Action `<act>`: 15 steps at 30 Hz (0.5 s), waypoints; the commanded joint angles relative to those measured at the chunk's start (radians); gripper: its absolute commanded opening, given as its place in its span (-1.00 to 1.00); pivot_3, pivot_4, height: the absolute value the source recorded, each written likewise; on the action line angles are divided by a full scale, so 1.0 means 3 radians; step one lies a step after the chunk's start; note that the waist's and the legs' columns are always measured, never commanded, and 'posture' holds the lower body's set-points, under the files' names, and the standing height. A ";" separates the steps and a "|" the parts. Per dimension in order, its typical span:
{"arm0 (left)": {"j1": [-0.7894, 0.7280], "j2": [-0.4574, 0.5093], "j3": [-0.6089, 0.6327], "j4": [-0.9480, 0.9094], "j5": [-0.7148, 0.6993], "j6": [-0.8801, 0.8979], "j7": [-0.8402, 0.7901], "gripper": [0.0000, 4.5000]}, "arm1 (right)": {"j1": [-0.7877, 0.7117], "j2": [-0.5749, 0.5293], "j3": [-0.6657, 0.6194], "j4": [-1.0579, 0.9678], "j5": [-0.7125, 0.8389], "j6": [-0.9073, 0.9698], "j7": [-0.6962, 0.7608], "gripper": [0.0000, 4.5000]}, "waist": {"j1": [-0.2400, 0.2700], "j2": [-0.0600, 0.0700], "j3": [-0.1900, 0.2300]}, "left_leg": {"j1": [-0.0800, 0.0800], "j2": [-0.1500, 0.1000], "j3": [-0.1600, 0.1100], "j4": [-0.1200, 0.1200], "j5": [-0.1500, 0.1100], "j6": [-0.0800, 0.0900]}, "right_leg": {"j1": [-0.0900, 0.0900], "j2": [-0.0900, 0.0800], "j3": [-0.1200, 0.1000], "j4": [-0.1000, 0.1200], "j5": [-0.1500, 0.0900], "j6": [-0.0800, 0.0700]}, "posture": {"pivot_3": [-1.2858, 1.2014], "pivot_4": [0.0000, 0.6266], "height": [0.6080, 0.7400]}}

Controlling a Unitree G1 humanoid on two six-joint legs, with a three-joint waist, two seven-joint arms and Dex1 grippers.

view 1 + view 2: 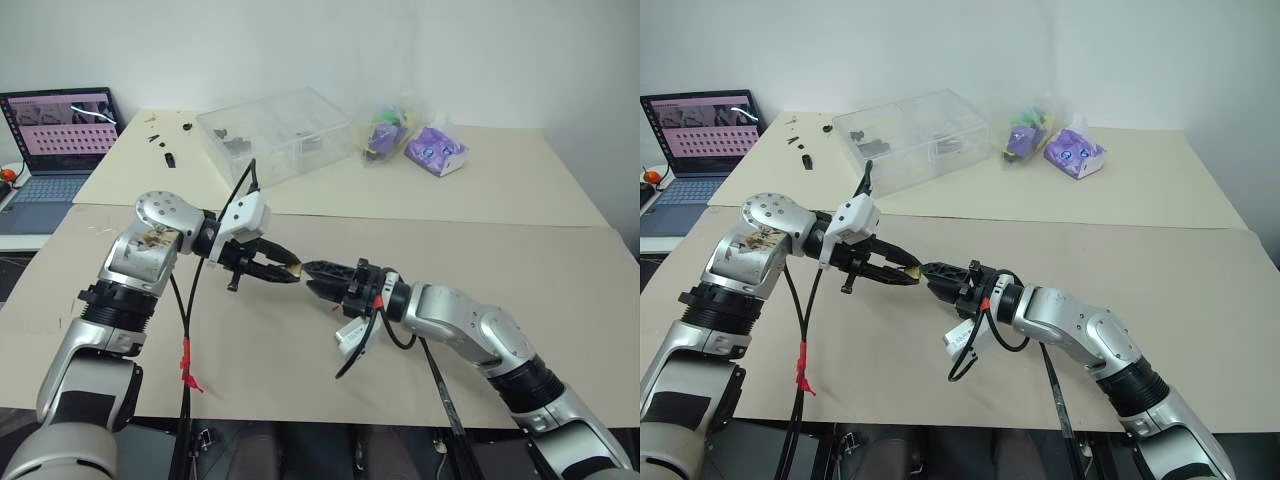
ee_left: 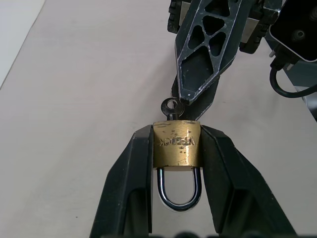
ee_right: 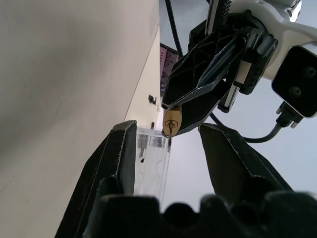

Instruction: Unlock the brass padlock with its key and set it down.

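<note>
The left tool (image 2: 176, 163) clamps the brass padlock (image 2: 177, 145) mid-air, keyhole outward, so the key (image 2: 172, 110) (already inserted) stays reachable. The right tool (image 3: 168, 144) stands parted, apparently clear of it.

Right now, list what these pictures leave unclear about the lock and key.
- Padlock, left wrist view: the shackle looks seated; unlocked or not cannot be told.
- Key, left wrist view: blade hidden inside the padlock body.
- Eye views: key too small to make out between left gripper and right gripper.

Grippers tip to tip (right (image 3: 168, 148) parted)
</note>
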 commanded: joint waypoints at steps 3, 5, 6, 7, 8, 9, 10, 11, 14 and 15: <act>-0.0043 0.0075 -0.0004 -0.0066 0.0018 -0.0018 -0.0073 -0.46 | -0.0059 -0.0018 -0.0081 -0.0112 0.0032 -0.0029 -0.0028 0.10 | 0.0000 0.0000 0.0000 | 0.0000 0.0000 0.0000 0.0000 0.0000 0.0000 | 0.0000 0.0000 0.0000 0.0000 0.0000 0.0000 | 0.03 -0.52 0.79; -0.0030 0.0094 -0.0011 -0.0082 0.0027 -0.0021 -0.0105 -0.46 | -0.0060 -0.0021 -0.0081 -0.0111 0.0031 -0.0032 -0.0025 0.10 | 0.0000 0.0000 0.0000 | 0.0000 0.0000 0.0000 0.0000 0.0000 0.0000 | 0.0000 0.0000 0.0000 0.0000 0.0000 0.0000 | 0.03 -0.52 0.79; -0.0029 0.0097 -0.0010 -0.0082 0.0031 -0.0021 -0.0105 -0.46 | -0.0061 -0.0022 -0.0081 -0.0109 0.0033 -0.0033 -0.0023 0.10 | 0.0000 0.0000 0.0000 | 0.0000 0.0000 0.0000 0.0000 0.0000 0.0000 | 0.0000 0.0000 0.0000 0.0000 0.0000 0.0000 | 0.03 -0.52 0.79; -0.0029 0.0101 -0.0011 -0.0082 0.0035 -0.0015 -0.0109 -0.46 | -0.0062 -0.0023 -0.0079 -0.0108 0.0033 -0.0035 -0.0021 0.10 | 0.0000 0.0000 0.0000 | 0.0000 0.0000 0.0000 0.0000 0.0000 0.0000 | 0.0000 0.0000 0.0000 0.0000 0.0000 0.0000 | 0.03 -0.52 0.79; -0.0030 0.0105 -0.0014 -0.0079 0.0042 -0.0021 -0.0115 -0.46 | -0.0065 -0.0025 -0.0077 -0.0106 0.0034 -0.0037 -0.0018 0.10 | 0.0000 0.0000 0.0000 | 0.0000 0.0000 0.0000 0.0000 0.0000 0.0000 | 0.0000 0.0000 0.0000 0.0000 0.0000 0.0000 | 0.03 -0.52 0.79; -0.0030 0.0107 -0.0013 -0.0077 0.0044 -0.0020 -0.0116 -0.46 | -0.0068 -0.0025 -0.0075 -0.0104 0.0035 -0.0040 -0.0016 0.10 | 0.0000 0.0000 0.0000 | 0.0000 0.0000 0.0000 0.0000 0.0000 0.0000 | 0.0000 0.0000 0.0000 0.0000 0.0000 0.0000 | 0.03 -0.52 0.79; -0.0031 0.0107 -0.0011 -0.0074 0.0044 -0.0023 -0.0116 -0.46 | -0.0071 -0.0025 -0.0074 -0.0104 0.0035 -0.0042 -0.0016 0.10 | 0.0000 0.0000 0.0000 | 0.0000 0.0000 0.0000 0.0000 0.0000 0.0000 | 0.0000 0.0000 0.0000 0.0000 0.0000 0.0000 | 0.03 -0.52 0.79; -0.0036 0.0105 -0.0008 -0.0070 0.0044 -0.0026 -0.0113 -0.46 | -0.0075 -0.0024 -0.0072 -0.0101 0.0034 -0.0042 -0.0014 0.10 | 0.0000 0.0000 0.0000 | 0.0000 0.0000 0.0000 0.0000 0.0000 0.0000 | 0.0000 0.0000 0.0000 0.0000 0.0000 0.0000 | 0.03 -0.52 0.79; -0.0045 0.0098 -0.0004 -0.0065 0.0041 -0.0028 -0.0105 -0.46 | -0.0077 -0.0021 -0.0068 -0.0098 0.0036 -0.0042 -0.0009 0.10 | 0.0000 0.0000 0.0000 | 0.0000 0.0000 0.0000 0.0000 0.0000 0.0000 | 0.0000 0.0000 0.0000 0.0000 0.0000 0.0000 | 0.03 -0.52 0.79; -0.0046 0.0095 -0.0003 -0.0065 0.0042 -0.0033 -0.0102 -0.46 | -0.0076 -0.0020 -0.0066 -0.0099 0.0038 -0.0042 -0.0006 0.10 | 0.0000 0.0000 0.0000 | 0.0000 0.0000 0.0000 0.0000 0.0000 0.0000 | 0.0000 0.0000 0.0000 0.0000 0.0000 0.0000 | 0.03 -0.52 0.79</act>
